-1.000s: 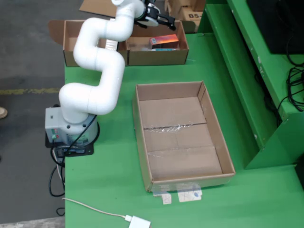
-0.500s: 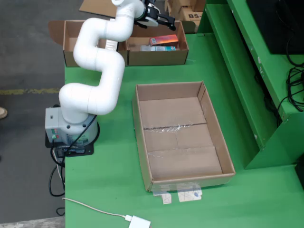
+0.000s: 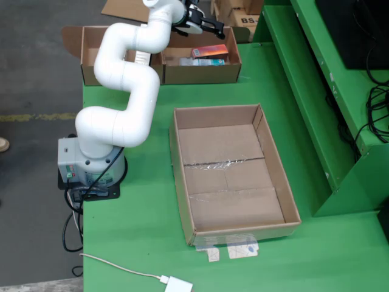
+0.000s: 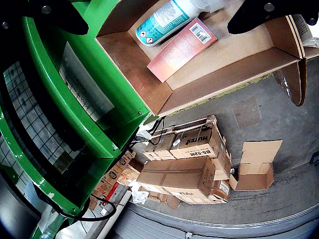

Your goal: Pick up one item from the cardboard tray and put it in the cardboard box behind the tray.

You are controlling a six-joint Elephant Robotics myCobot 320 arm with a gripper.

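The large cardboard tray (image 3: 182, 176) lies in the middle of the green table, and I see only its taped floor inside. Behind it stands a cardboard box (image 3: 200, 74) holding a red-pink carton (image 3: 209, 51) and a white bottle with a teal label (image 3: 209, 61). My gripper (image 3: 214, 27) hangs above the box's right compartment, open, with nothing between its fingers. In the wrist view the gripper (image 4: 158, 25) has its black fingers (image 4: 259, 15) spread wide, and the carton (image 4: 182, 49) and bottle (image 4: 167, 20) lie in the box below.
A green shelf frame (image 3: 316, 91) runs along the table's right side. The arm's base (image 3: 91, 164) sits at the table's left edge. A white cable and adapter (image 3: 176, 285) lie at the front. Stacked cartons (image 4: 189, 159) stand on the floor beyond the box.
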